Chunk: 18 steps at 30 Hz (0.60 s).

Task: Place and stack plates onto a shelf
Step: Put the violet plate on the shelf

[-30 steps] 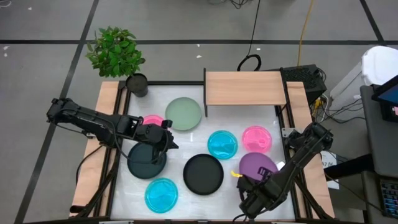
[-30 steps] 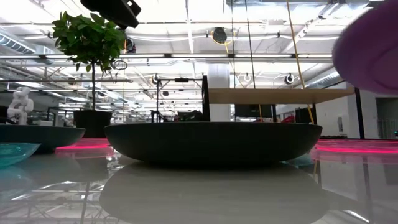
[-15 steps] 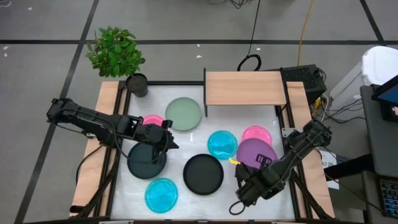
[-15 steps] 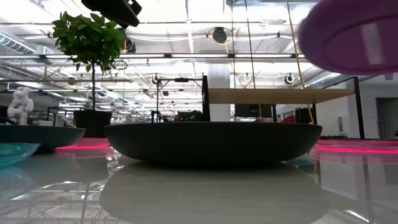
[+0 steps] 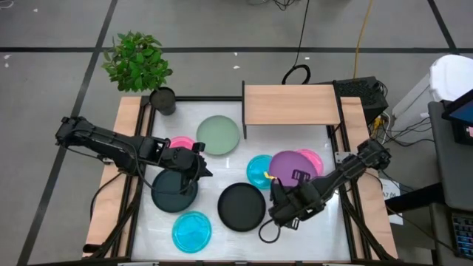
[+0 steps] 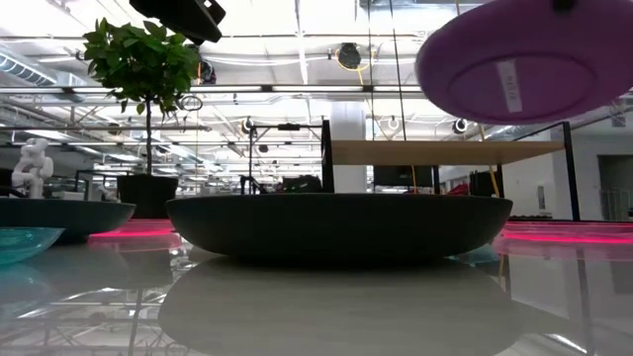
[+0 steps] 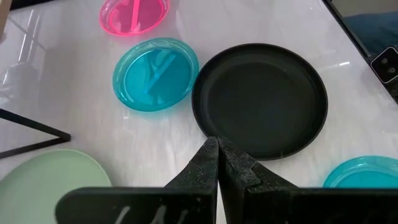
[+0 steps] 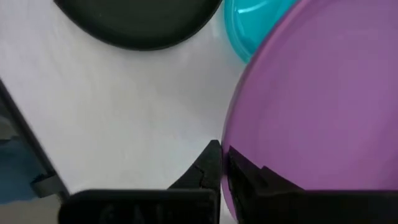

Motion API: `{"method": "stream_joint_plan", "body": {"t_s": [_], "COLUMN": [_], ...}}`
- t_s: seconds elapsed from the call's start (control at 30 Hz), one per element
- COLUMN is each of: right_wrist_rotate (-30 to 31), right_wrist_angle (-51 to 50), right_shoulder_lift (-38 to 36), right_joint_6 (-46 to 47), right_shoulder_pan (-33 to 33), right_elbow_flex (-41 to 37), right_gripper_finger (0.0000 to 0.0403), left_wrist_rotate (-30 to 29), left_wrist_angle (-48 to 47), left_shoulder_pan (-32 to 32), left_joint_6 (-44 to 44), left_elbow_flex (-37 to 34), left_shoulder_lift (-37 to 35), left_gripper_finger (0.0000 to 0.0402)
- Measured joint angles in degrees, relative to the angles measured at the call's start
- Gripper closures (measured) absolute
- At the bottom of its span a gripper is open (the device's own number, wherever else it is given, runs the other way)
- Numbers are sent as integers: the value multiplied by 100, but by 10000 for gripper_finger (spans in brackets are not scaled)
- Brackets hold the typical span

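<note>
Lifted off the table's right side, the purple plate now rides toward the far shelf — the right gripper pinches its rim, keeping it clear of the plates below. Left gripper waits, fingers pressed together, over a black plate.
</note>
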Motion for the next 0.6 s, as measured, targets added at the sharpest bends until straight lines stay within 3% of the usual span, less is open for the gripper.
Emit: {"method": "stream_joint_plan", "body": {"t_s": [0.27,0.6], "right_wrist_rotate": [187,861], "right_wrist_angle": [-1,0], "right_shoulder_lift": [-39,-622], "right_joint_6": [-523,-912], "right_shoulder_pan": [-193,-414], "right_elbow_flex": [0,0], "right_gripper_finger": [403,403], "left_wrist_rotate": [0,2], "left_wrist_angle": [0,0], "left_shoulder_pan": [1,1], "left_joint_6": [0,-57], "left_elbow_flex": [0,0], "left_shoulder_lift": [0,0], "left_gripper_finger": [398,398]}}
